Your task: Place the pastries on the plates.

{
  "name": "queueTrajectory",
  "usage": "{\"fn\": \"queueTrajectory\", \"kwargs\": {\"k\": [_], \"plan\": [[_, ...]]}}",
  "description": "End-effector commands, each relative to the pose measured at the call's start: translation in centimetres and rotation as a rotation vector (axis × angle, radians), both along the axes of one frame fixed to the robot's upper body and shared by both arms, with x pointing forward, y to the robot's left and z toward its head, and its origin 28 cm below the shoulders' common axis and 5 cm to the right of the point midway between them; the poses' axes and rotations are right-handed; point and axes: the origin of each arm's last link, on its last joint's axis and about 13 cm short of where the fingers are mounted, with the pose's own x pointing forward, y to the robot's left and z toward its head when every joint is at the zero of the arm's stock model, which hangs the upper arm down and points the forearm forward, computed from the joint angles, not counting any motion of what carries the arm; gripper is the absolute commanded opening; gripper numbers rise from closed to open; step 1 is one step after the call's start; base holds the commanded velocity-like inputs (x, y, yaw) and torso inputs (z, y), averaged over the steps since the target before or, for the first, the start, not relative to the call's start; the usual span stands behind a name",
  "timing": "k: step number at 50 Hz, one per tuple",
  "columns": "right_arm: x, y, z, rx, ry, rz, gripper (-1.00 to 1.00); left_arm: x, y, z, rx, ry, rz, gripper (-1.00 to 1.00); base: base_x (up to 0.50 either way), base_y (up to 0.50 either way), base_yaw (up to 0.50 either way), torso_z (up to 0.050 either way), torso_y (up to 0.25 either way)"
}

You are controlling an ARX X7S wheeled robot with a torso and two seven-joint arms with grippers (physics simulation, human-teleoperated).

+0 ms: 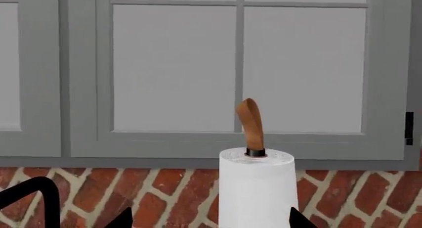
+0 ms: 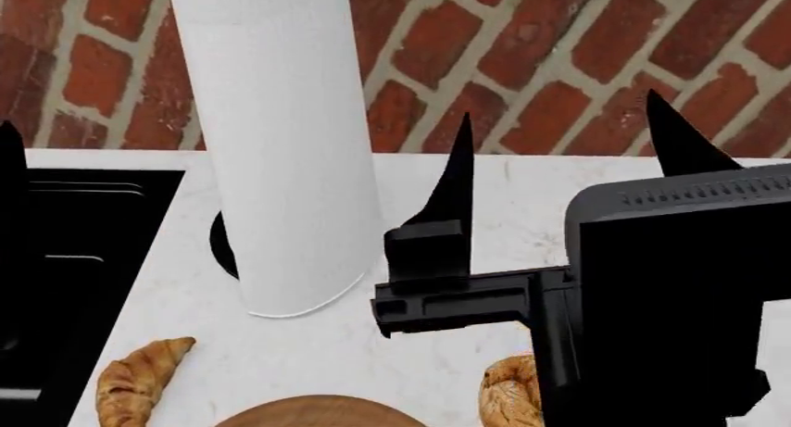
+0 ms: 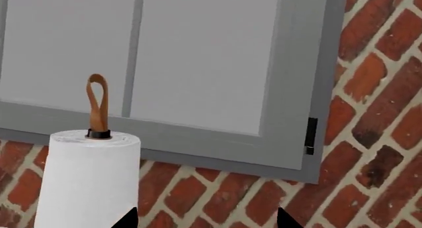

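Observation:
The croissant (image 2: 143, 383) lies on the white counter near the front left. The round bun (image 2: 507, 399) sits near the front right, partly hidden behind my right arm. The edge of a round wooden plate is in view at the front. My right gripper (image 2: 569, 154) is raised above the counter, well above the bun, pointing at the brick wall. It is open and empty, and its fingertips (image 3: 125, 219) stand wide apart in the right wrist view. My left gripper (image 1: 211, 220) is also open and empty, facing the paper towel roll (image 1: 257, 188). Neither wrist view shows a pastry.
A tall white paper towel roll (image 2: 278, 149) stands at the back of the counter (image 2: 370, 371), left of my right gripper. A black recessed basin (image 2: 87, 260) lies at the left. A wooden plate's edge (image 2: 321, 414) shows at the front. A grey window (image 1: 237, 65) sits above the brick wall (image 2: 520, 56).

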Motion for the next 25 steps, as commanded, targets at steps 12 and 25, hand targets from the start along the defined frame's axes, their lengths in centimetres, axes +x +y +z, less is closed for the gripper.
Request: {"fn": "queueTrajectory", "kwargs": {"k": [12,25], "plan": [[4.1,-2.3,7.4,-0.01,0.399,-0.117,1.0,0.2,-0.3,-0.2,0.022,0.05,-0.006,1.0,0.02,0.0,0.0,0.0,0.0],[6.8,-3.6,10.7,-0.007,0.7,-0.073,1.0,-0.3,0.1,-0.1,0.022,0.07,0.004,1.0,0.02,0.0,0.0,0.0,0.0]]}}
